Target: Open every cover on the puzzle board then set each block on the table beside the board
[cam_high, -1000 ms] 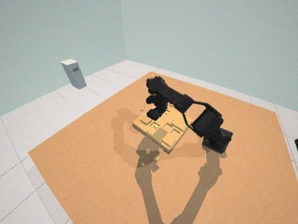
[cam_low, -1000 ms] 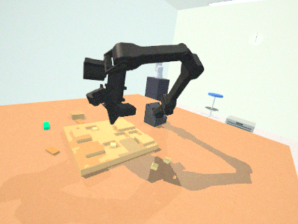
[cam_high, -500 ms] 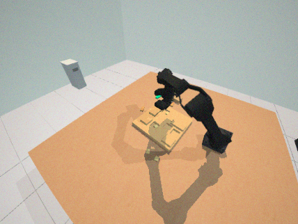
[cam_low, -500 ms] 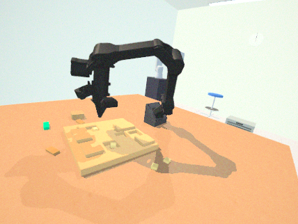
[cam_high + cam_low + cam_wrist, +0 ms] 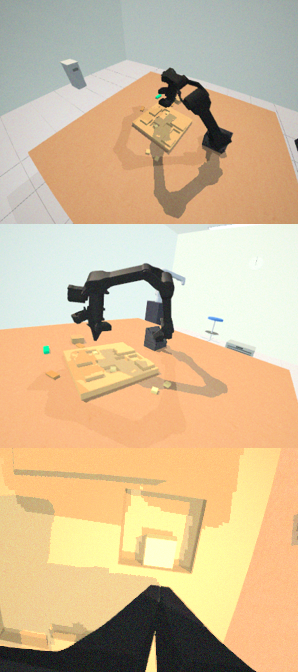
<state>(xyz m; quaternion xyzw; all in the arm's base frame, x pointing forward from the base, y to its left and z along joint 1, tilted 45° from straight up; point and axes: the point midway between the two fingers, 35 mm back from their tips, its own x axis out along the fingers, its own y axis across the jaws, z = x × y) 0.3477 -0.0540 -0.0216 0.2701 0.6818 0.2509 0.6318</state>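
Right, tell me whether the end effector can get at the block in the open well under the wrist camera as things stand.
Probably yes. The pale block sits uncovered in its well, just ahead of the end effector, with nothing between them. But its fingers are shut and empty, so they would need to open first.

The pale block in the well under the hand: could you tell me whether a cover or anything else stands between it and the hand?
Nothing visible does. In the wrist view the pale block lies uncovered in its well, with the shut, empty hand above the puzzle board.
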